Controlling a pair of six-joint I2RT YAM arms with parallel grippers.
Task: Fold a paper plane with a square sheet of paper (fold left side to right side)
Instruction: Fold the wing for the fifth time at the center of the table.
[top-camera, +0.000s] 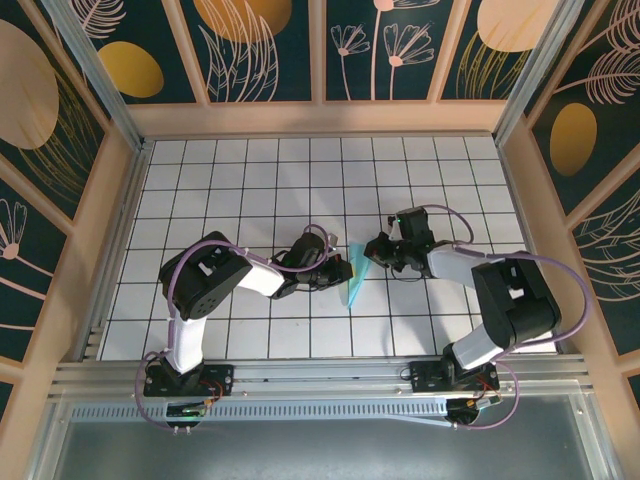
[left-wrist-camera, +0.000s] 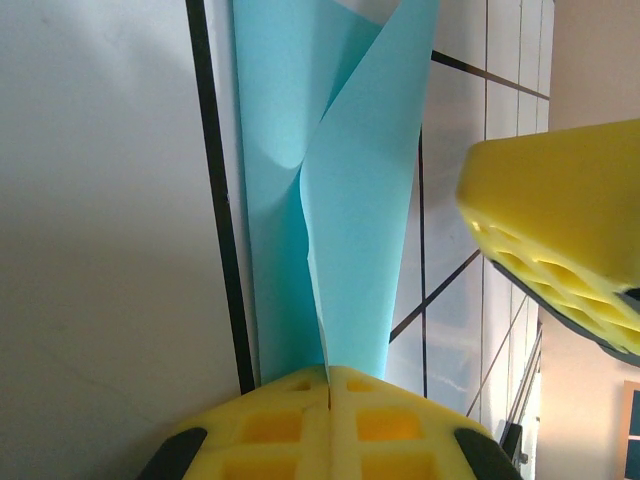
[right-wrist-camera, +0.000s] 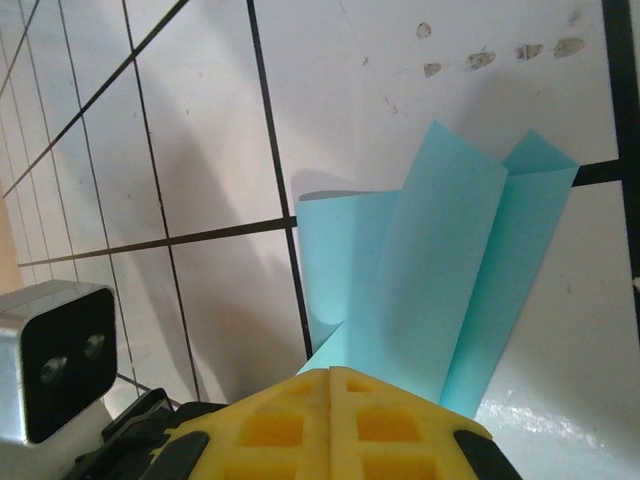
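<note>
Near the middle of the white gridded desk (top-camera: 250, 170), between the two hands: a turquoise paper (top-camera: 356, 278), folded into a slim pointed shape. Just left of it, the left hand (top-camera: 338, 272), closed tight on one end of the paper (from its own wrist camera, yellow pads (left-wrist-camera: 270, 425) pressed flat together, no gap, blue layers emerging from the seam). Just right of it, the right hand (top-camera: 374, 252), also clamped shut on the paper, pads meeting in one line with the sheet rising out of them. From the left wrist: one layer lying flat along a black grid line, another lifted and curling over it, a soft dent between. Off to the side, one yellow finger (left-wrist-camera: 560, 220) of the right hand, close to the paper. From the right wrist: paper spread into several panels with sharp folds, raised off the desk, shadow beneath. At lower left of that view, a silver camera box (right-wrist-camera: 55, 355).
</note>
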